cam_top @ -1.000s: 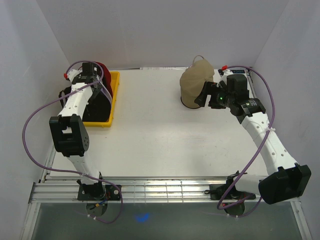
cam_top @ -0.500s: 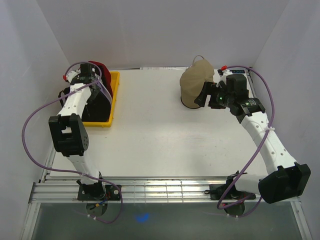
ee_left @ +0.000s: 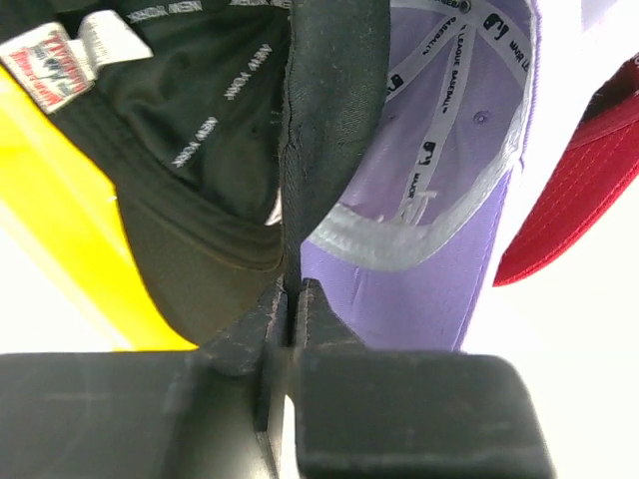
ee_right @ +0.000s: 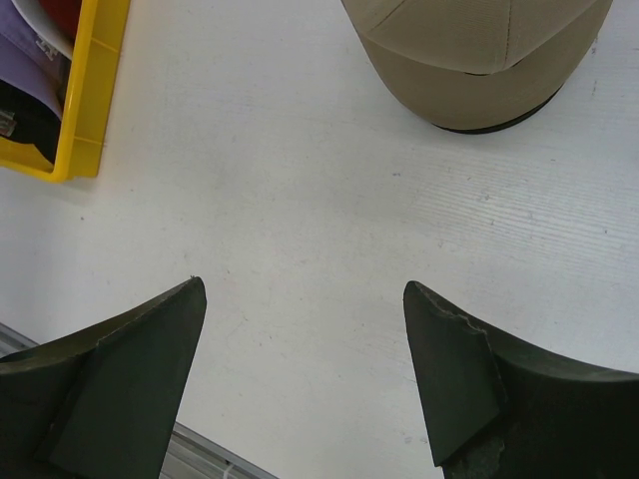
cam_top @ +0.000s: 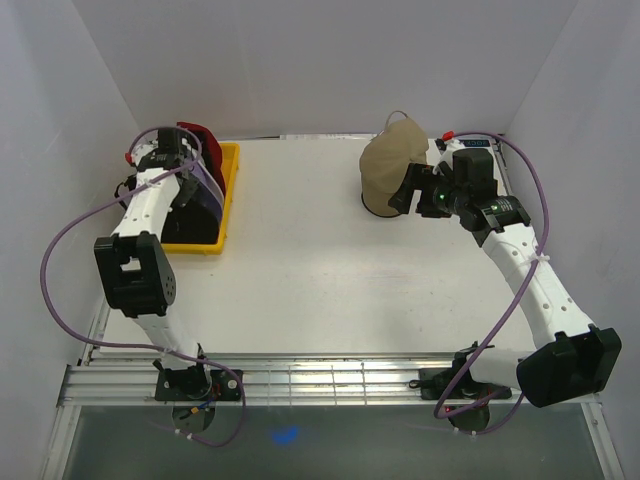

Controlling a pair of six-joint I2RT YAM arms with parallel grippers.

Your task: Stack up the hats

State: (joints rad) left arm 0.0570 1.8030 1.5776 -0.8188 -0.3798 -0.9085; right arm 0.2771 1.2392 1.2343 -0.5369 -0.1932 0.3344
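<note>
On the left side, front to back: parking the left gripper [ee_left: 295,296] inside the tray [cam_top: 200,244] at the far left corner of the table [cam_top: 300,280]. Pinching the black cap [ee_left: 200,200] by its edge, jaws closed flat on the fabric, lining and tags facing the wrist camera. Showing the lavender cap [ee_left: 439,180] pressed against the black one, taped seams and white sweatband in plain view. Poking out beyond both: red cap [ee_left: 579,190], at the tray's far end, standing above the rim. On the right side: holding the right gripper [ee_right: 302,289] wide open over bare table, gripping nothing. Sitting crown-up just past the open jaws, not touching them: tan cap [ee_right: 479,60], near the far right corner, well apart from the other three.
</note>
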